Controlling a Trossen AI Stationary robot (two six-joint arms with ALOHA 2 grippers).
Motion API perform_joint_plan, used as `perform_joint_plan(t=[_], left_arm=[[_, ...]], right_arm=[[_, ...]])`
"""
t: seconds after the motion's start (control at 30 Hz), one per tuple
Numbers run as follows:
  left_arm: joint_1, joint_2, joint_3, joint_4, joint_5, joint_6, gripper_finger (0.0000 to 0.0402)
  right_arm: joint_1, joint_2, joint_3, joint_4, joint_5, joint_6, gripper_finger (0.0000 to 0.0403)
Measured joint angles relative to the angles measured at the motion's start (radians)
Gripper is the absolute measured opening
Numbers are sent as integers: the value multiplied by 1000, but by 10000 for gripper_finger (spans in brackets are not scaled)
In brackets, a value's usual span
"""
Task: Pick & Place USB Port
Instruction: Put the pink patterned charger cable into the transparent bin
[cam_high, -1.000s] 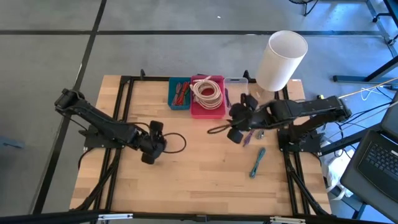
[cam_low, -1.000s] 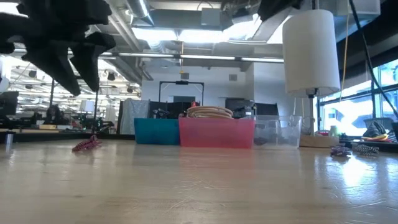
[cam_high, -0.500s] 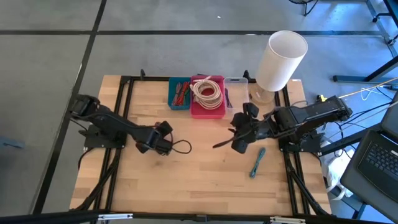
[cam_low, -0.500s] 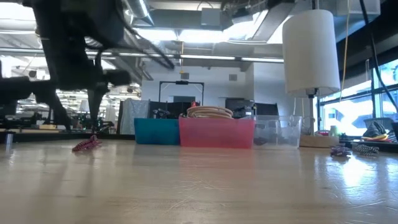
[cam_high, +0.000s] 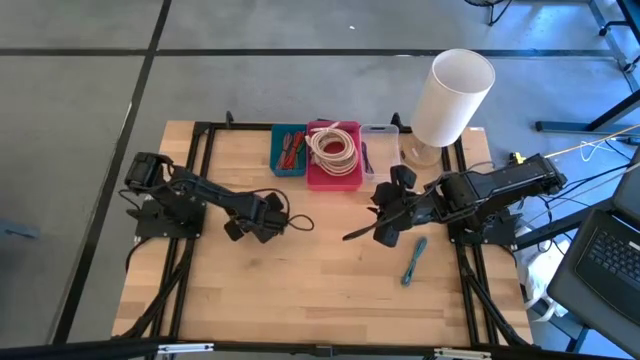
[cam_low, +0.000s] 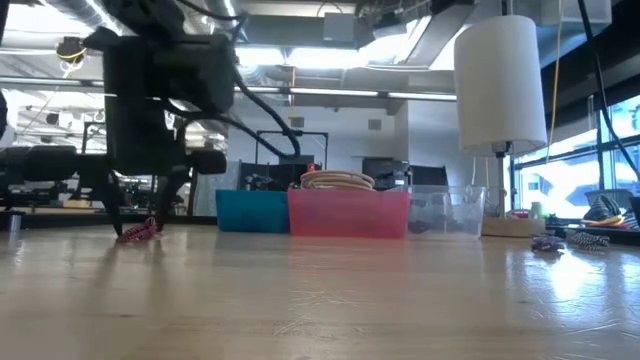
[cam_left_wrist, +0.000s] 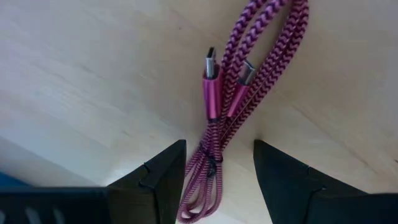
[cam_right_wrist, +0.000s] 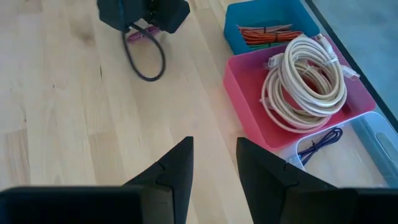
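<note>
We see the left gripper low over the middle of the worktop, just in front of the blue bin, fingers spread w/ a gap. Between them, in the left wrist view, lies the magenta braided USB cable, folded in a bundle, two metal plugs showing, flat on the wood. Not gripped; fingers straddle one end of it.

Right gripper hangs right of centre, in front of the clear bin, fingers apart, nothing between them.

Along the back edge: blue bin w/ orange and green cables, pink bin w/ coiled white cable, clear bin w/ a thin purple cable.

A teal cable lies near the right edge, toward the front.
</note>
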Motion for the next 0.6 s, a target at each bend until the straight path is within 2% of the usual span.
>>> perform_joint_plan(t=[0.1,0.2,0.33,0.4,0.43,0.6], left_arm=[[31,25,5,-8,23,3,180],[54,41,5,-6,41,0,161],[61,38,9,-22,64,-71,84],[59,33,28,-47,62,-187,30],[56,32,37,-53,48,-268,20],[12,-92,66,-53,25,-592,12]], right_arm=[[0,0,0,-6,-3,0,125],[0,0,0,-6,-3,0,125],[0,0,0,-7,-3,-4,125],[0,0,0,-7,-3,-15,125],[0,0,0,-7,-3,-22,125],[0,0,0,-8,23,-34,125]])
